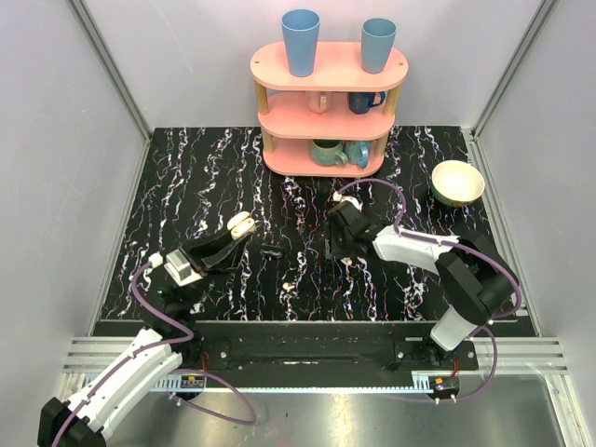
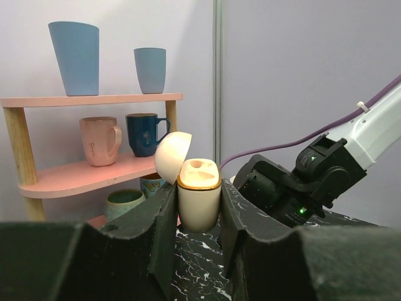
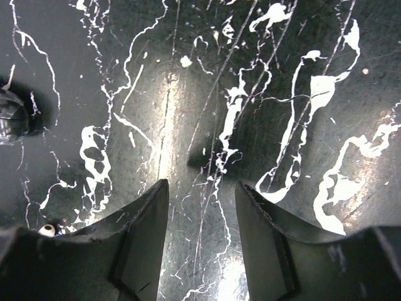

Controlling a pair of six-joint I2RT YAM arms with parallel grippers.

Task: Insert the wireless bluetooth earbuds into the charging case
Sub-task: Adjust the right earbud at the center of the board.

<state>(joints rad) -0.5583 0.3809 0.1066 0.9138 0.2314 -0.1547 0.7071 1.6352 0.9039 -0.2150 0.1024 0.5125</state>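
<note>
Top external view: the left gripper is clamped on the small cream-white, pebble-shaped plastic charging case. It sits about 9 o'clock from the centre of the black, white-veined marble table. In the left wrist view the case stands upright between the fingers, its domed lid tipped open toward 10 o'clock. No earbuds appear to sit in its cream recesses. The right gripper hangs near the centre, jaws moderately apart, holding nothing. A small dark object lies between the grippers. A pink three-tier shelf stands at 12 o'clock and a cream bowl at 2 o'clock.
</note>
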